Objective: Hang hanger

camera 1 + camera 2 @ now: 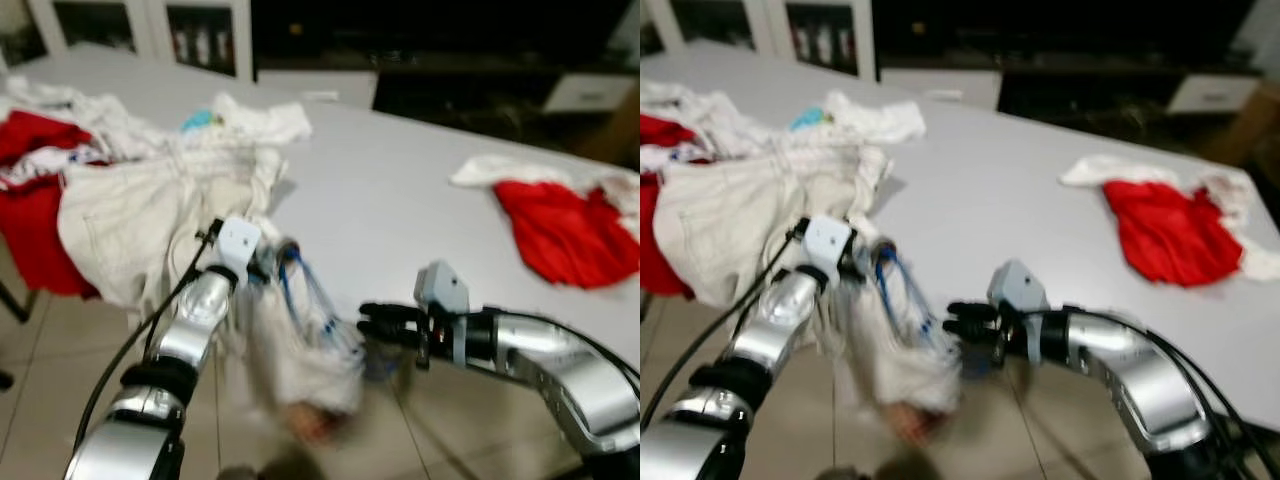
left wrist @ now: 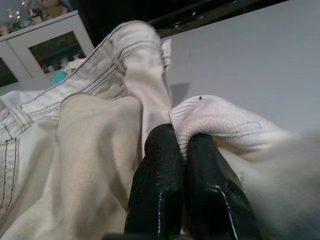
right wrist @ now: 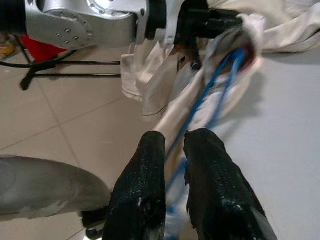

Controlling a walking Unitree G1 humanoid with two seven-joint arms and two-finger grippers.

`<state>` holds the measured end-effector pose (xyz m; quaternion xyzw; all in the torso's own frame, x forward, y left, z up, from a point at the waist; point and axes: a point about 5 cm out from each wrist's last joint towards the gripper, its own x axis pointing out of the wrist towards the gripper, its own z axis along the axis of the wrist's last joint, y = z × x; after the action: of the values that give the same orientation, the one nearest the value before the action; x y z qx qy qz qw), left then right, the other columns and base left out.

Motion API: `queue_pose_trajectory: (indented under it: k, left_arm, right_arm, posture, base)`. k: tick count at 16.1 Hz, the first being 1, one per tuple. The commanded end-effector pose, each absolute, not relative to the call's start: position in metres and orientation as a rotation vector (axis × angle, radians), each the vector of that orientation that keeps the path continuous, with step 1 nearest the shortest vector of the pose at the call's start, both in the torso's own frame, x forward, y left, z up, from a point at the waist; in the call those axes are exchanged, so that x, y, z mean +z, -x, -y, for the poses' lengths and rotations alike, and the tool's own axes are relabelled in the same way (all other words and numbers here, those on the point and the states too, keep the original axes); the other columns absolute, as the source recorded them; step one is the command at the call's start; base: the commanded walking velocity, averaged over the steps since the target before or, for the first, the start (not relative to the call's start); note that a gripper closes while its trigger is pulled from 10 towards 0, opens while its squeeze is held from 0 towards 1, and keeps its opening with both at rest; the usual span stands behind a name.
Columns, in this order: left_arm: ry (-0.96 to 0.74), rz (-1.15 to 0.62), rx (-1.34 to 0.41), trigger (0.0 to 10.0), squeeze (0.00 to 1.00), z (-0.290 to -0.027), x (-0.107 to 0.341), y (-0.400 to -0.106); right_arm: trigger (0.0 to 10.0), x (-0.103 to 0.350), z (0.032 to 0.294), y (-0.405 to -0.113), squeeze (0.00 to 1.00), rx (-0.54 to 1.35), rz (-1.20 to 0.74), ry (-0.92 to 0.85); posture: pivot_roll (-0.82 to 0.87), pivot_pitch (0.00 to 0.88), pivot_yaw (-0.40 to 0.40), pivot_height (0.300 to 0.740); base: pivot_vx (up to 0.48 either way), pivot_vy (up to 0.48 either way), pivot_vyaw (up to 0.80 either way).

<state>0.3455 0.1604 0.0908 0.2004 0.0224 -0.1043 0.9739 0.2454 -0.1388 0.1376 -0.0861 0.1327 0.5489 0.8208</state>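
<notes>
A blue hanger (image 1: 312, 300), draped in a cream garment (image 1: 300, 365), slants down off the white tabletop (image 1: 400, 200) edge from the left end effector (image 1: 268, 262), clamped on the cloth, toward the right end effector (image 1: 368, 320), slightly open and empty beside the hanger's lower end. Red clothes (image 1: 565, 235) lie well apart on the tabletop.

Head stereo pair looks down over table (image 1: 400, 190); wrist cameras sit close along each gripper's fingers, only the right one showing the hanger (image 3: 215, 95).
</notes>
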Motion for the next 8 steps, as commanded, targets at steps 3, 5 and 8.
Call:
queue_pose_trajectory:
  k: [3, 5, 8]
  left_arm:
    - [-0.408, -0.026, -0.210, 10.0, 0.00, -0.159, 0.096, -0.348]
    - [-0.409, -0.025, -0.211, 10.0, 0.00, -0.158, 0.097, -0.349]
    - [-0.410, -0.019, -0.219, 10.0, 0.00, -0.155, 0.099, -0.351]
  right_arm:
    - [10.0, 0.144, 0.147, -0.251, 0.00, 1.127, -0.274, 0.202]
    - [10.0, 0.145, 0.151, -0.259, 0.00, 1.065, -0.248, 0.221]
    - [10.0, 0.150, 0.159, -0.271, 0.00, 0.929, -0.183, 0.231]
  posture:
    - [-0.03, 0.000, -0.050, 0.740]
    - [-0.03, 0.000, -0.047, 0.740]
    - [-0.04, 0.000, -0.044, 0.740]
  base:
    - [0.000, 0.000, 0.00]
    - [0.000, 0.000, 0.00]
    - [0.000, 0.000, 0.00]
